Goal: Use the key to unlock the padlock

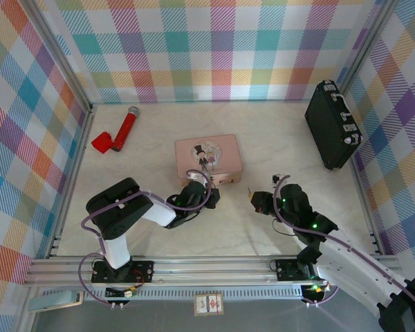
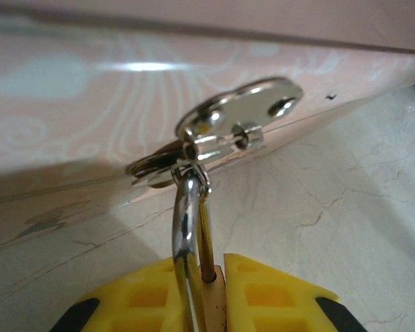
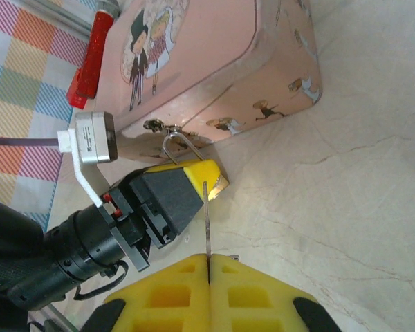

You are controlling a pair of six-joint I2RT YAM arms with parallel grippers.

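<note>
With padlock clamped in left claw at hasp of pink tin, and key pinched in right claw, uninserted, proceed to insert and turn.

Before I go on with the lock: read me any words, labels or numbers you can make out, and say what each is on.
Nothing here is legible enough to quote.
Card on the front rail: printed, too small to read.
Label on the left wrist camera: tiny print, blurred.
Pink tin lid: cartoon picture, no words readable.
Padlock and key: no markings I can make out.
</note>
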